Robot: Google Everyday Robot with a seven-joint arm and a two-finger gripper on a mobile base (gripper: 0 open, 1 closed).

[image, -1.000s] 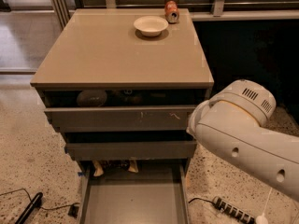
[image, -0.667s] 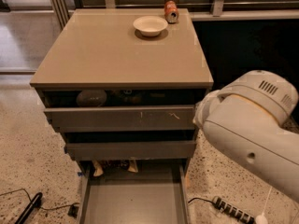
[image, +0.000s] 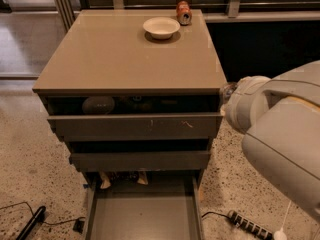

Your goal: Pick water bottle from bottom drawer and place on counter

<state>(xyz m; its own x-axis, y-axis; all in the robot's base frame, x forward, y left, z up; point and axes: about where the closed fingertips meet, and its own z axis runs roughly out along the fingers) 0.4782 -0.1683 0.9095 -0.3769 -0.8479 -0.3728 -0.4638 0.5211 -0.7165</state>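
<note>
The bottom drawer (image: 145,216) is pulled open at the foot of the grey cabinet, and its flat grey inside is bare but for snack bags at the back. The beige counter (image: 120,54) tops the cabinet. My white arm (image: 280,129) fills the right side, level with the counter's right front corner. My gripper is hidden behind the arm. A small clear, glassy thing (image: 227,91) peeks out at the arm's left edge beside that corner; it looks like part of the water bottle, mostly hidden.
A white bowl (image: 161,27) and an orange soda can (image: 183,12) stand at the counter's back. The two upper drawers are slightly open, with dark items (image: 98,105) in the top one. Snack bags (image: 120,178) lie at the back of the bottom drawer. A power strip (image: 249,226) and cables lie on the floor.
My arm has swung to the right and closer to the camera. The clear thing now shows at its left edge by the counter's corner.
</note>
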